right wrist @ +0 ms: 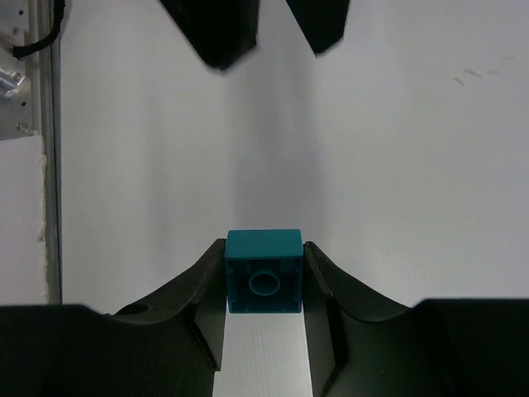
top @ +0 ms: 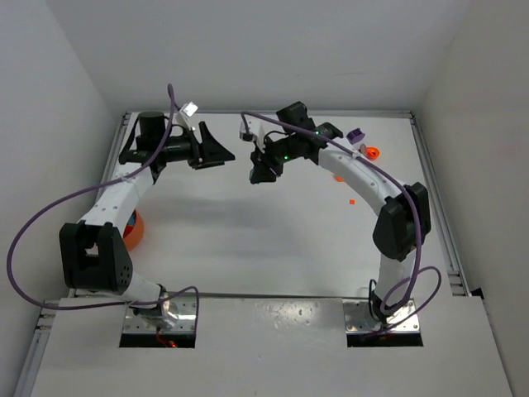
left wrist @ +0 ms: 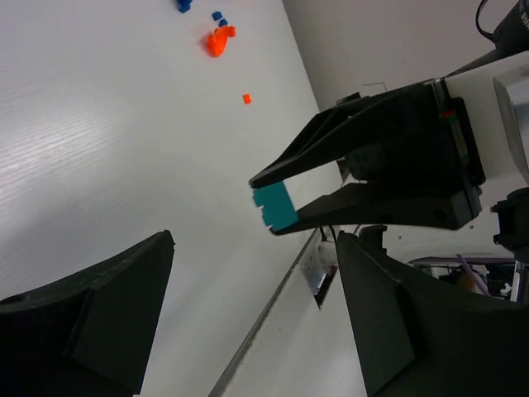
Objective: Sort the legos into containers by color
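1. Right gripper (right wrist: 264, 248): my jaws are closed on a cyan lego (right wrist: 264, 277). One finger presses each side of the brick. In the right wrist view its hollow underside, with a round tube, faces the camera.
2. Left gripper (top: 221, 154): my jaws stand wide apart and hold nothing. The two fingers (right wrist: 211, 29) show at the top edge of the right wrist view, well clear of the brick.
3. Relative position: in the top view both grippers face each other over the far middle of the table (top: 248, 240). The left wrist view looks straight at the brick, which protrudes from the right fingertips.
4. Container: the orange bowl (top: 135, 230) sits on the left side of the table, partly hidden under my left arm. I cannot tell what it contains.
5. Loose pieces:
   - An orange lego (left wrist: 218, 40), blue bits (left wrist: 183, 6) and a small orange bit (left wrist: 246, 98) lie on the table beyond the right gripper.
   - A purple lego (top: 355, 134) lies near the far right edge.
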Robot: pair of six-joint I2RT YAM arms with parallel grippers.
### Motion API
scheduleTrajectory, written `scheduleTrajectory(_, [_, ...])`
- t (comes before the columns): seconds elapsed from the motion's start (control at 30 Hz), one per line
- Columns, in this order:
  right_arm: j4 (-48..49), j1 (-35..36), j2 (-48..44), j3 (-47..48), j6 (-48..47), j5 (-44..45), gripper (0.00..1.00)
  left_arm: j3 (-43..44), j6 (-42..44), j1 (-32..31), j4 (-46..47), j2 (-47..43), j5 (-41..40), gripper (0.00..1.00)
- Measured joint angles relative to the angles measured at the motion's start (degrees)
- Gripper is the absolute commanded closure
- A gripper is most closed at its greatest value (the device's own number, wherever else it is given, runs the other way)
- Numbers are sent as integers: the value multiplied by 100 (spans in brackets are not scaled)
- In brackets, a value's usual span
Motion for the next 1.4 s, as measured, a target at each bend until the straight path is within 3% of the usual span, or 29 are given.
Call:
scheduleTrajectory(0.37, [442, 656, 79, 254, 33, 474, 80, -164, -321, -179, 323, 0, 166, 26])
scheduleTrajectory(0.53, [684, 704, 160, 450, 179, 675, 80, -444, -389, -203, 378, 0, 260, 36])
scheduleTrajectory(0.83, [638, 754, 332, 579, 293, 793, 80, -566, -400, -212, 496, -7, 179, 45])
scheduleTrajectory(0.93, [686, 791, 337, 581, 337, 826, 80, -570, -402, -214, 505, -7, 197, 52])
scheduleTrajectory(1.03, [776, 846, 339, 581, 396, 844, 80, -568, -407, -216, 527, -4, 247, 65])
scheduleTrajectory(1.07, [791, 861, 339, 584, 411, 887, 80, -570, -411, -216, 542, -2, 258, 74])
scheduleTrajectory(1.13, [824, 879, 345, 586, 422, 990, 77, -570, -472, -214, 577, 2, 243, 85])
scheduleTrajectory(1.17, [828, 879, 345, 586, 437, 1019, 68, -570, -490, -214, 577, 4, 232, 95])
scheduleTrajectory(1.2, [835, 881, 345, 586, 472, 1064, 61, -570, -498, -214, 590, 13, 232, 98])
scheduleTrajectory(1.27, [846, 885, 345, 588, 603, 1158, 44, -566, -470, -214, 605, 26, 236, 98])
scheduleTrajectory(1.4, [1040, 857, 317, 514, 887, 1486, 38, -323, 76, -208, 111, 28, 96, 98])
